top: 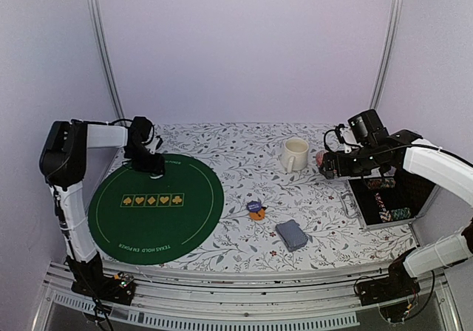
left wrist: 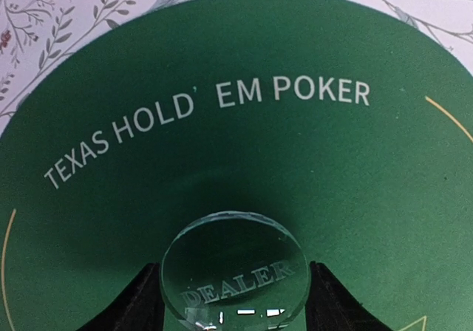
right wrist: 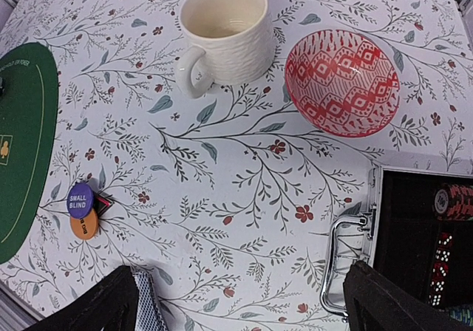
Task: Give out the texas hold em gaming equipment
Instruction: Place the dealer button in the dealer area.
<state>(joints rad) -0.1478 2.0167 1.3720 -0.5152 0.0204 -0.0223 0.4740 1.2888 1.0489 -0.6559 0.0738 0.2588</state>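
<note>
While the left gripper (top: 153, 165) sits over the far-left part of the desk, its fingers (left wrist: 140, 305) are closed across the rim of the clear disc (left wrist: 234, 268). The disc reads DEALER and its face tilts toward the wrist camera. It sits low over the far rim of the green mat (top: 185, 227), by the TEXAS HOLD'EM POKER lettering. Cannot tell if its lower edge touches the felt. Next move is likely a set-down, so straight down and release.

Near desk centre, toward the near edge, is a tight cluster:
- purple SMALL BLIND button (right wrist: 80, 199)
- orange disc button (right wrist: 83, 226), touching it
- black-and-red triangular marker (right wrist: 103, 204), tucked beside them

Grey-blue cards (top: 292, 235) lie as one squared deck just right of that, nearer the near edge, long axis angled toward the near-right corner.

Right gripper (top: 326, 165) hovers at the far right, fingers spread wide, holding nothing. It is by the cream mug (right wrist: 222, 28) and the red-patterned dish (right wrist: 342, 82). The cluster and deck lie leftward and toward the near edge from it, closer to this arm than the left.

Striped poker chips (right wrist: 454, 200) sit stacked in the open case (right wrist: 377, 198) at the right edge, just beside the right gripper.
</note>
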